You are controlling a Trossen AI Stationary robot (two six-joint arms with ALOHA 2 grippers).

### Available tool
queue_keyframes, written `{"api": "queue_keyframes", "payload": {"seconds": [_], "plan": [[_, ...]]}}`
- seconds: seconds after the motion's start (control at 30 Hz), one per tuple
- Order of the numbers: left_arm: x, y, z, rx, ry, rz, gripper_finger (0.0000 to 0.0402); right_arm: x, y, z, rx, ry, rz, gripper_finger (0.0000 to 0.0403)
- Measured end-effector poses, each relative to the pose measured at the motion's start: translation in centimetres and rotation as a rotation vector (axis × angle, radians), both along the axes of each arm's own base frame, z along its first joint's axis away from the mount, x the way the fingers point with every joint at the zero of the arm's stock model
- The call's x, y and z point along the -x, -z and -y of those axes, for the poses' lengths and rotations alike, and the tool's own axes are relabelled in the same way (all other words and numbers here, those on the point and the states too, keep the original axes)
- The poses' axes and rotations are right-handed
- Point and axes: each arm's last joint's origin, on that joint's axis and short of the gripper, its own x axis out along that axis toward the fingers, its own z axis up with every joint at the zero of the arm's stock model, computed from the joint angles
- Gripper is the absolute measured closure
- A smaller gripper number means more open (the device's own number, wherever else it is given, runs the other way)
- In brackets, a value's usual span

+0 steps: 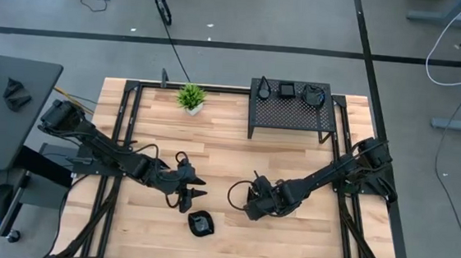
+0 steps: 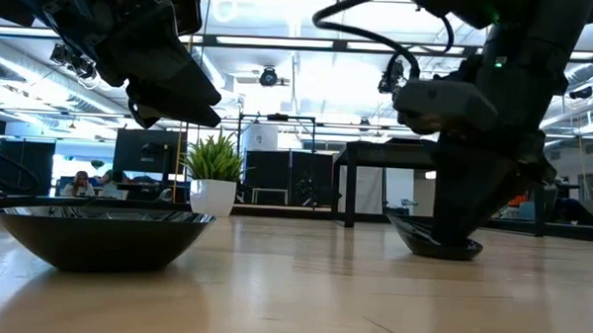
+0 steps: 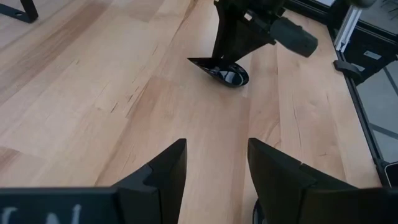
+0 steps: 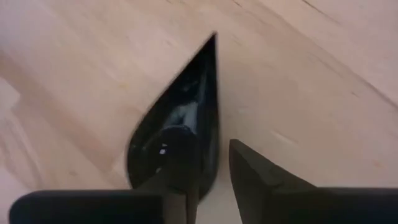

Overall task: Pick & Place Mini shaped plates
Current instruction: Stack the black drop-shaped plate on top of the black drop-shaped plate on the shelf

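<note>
The right gripper (image 1: 253, 203), low and right of centre in the high view, has its fingers straddling the rim of a teardrop-shaped black plate (image 4: 180, 127): in the right wrist view one finger sits inside the glossy bowl and the other outside its edge, with a narrow gap left, so the jaws look to be pinching the wall, though I cannot tell whether the grip is firm. In the low view this plate (image 2: 437, 243) rests on the wooden table (image 1: 288, 241) at lower right, tipped slightly. To do this step well, the fingers should settle fully on the rim before any lift, since the glazed wall is thin and slippery and could pivot or skid; a straight, slow rise would keep it level. The left gripper (image 1: 193, 194) hovers left of centre with its fingers apart and empty. Below it lies a second, rounded black plate (image 1: 201, 223). At upper right stands the black perforated rack (image 1: 291, 113), with small dark items on top, and a potted plant (image 1: 191, 98) beside it.
</note>
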Motion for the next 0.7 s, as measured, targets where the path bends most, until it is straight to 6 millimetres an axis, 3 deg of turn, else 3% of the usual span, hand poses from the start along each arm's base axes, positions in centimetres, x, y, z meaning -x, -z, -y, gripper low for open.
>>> {"api": "queue_keyframes", "payload": {"seconds": [0.2,0.4,0.5,0.7], "plan": [[0.0,0.0,0.0,-0.002,0.0,-0.005,0.0225,-0.2,0.1,-0.1,0.0,-0.016,0.012,0.0337],[0.1,0.1,0.0,-0.003,-0.001,-0.012,0.0225,-0.2,0.1,-0.1,0.006,-0.029,0.013,0.0393],[0.1,0.1,0.0,-0.001,-0.003,-0.013,0.0225,-0.2,0.1,-0.1,0.004,-0.02,0.017,0.0395],[0.1,0.1,0.0,0.0,-0.003,-0.013,0.0225,0.2,-2.7,0.1,-0.03,0.004,0.104,0.04]]}}
